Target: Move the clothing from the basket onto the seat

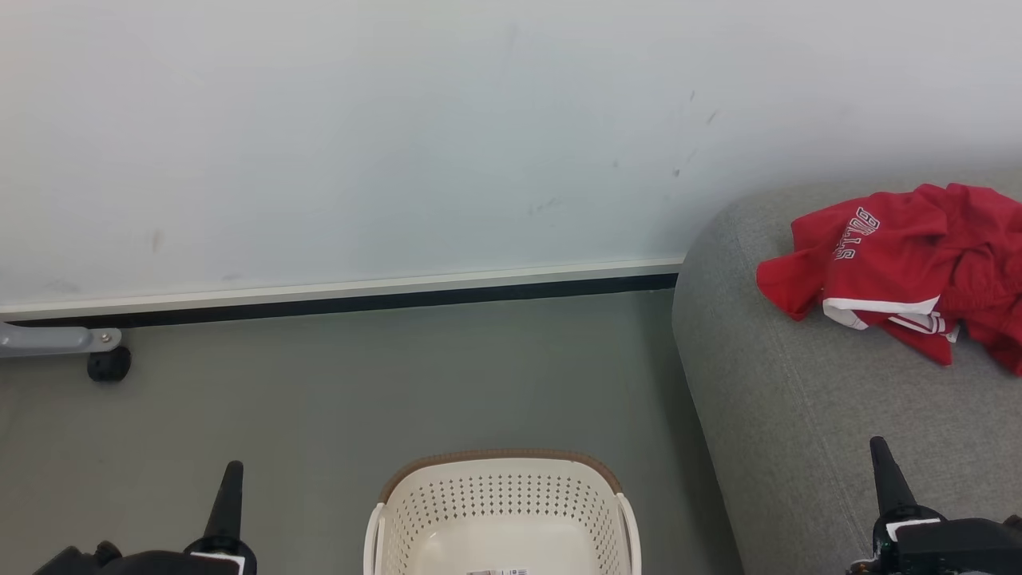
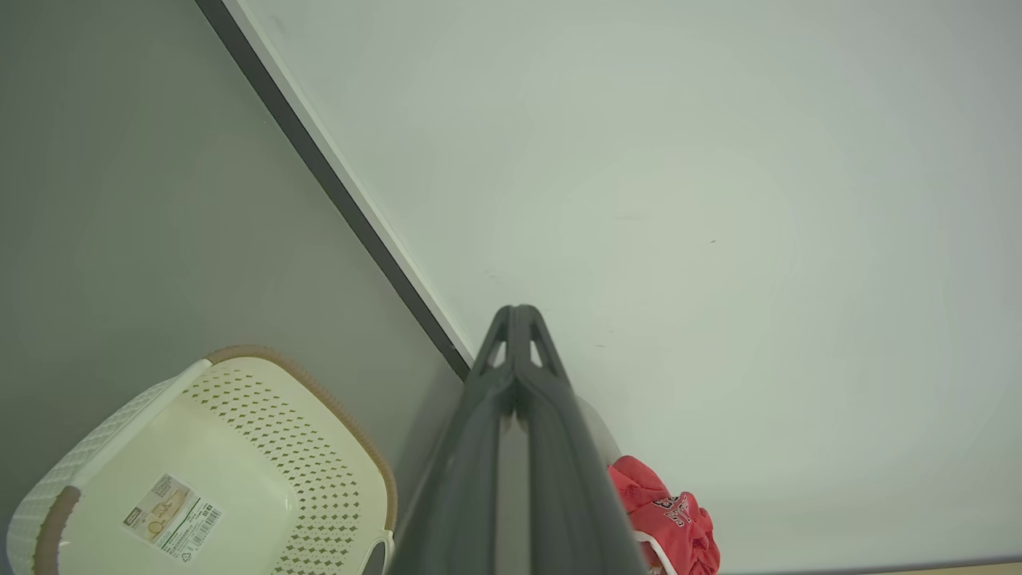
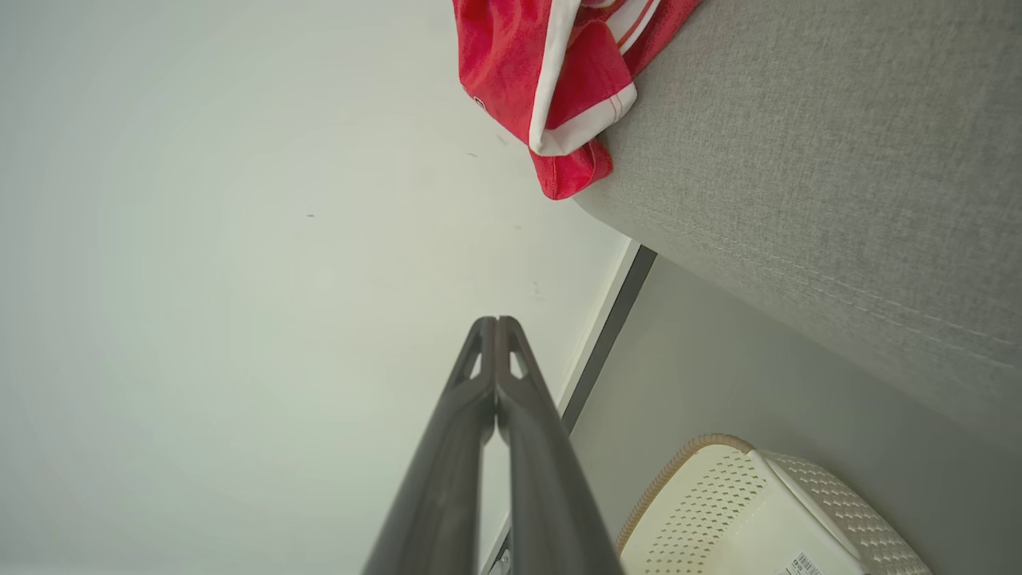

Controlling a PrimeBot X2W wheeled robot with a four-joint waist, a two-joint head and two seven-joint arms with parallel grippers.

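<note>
red clothing lies in a crumpled pile on the grey seat, near the end by the wall, w/ white "bulls" letters facing up. the cream basket sits on the floor near the seat, btwn the 2 hands. a barcode sticker shows on its bottom. left hand has its fingers pressed together, holding nothing, over the floor. right hand is pressed together too, holding nothing, well apart from the clothing.
</note>
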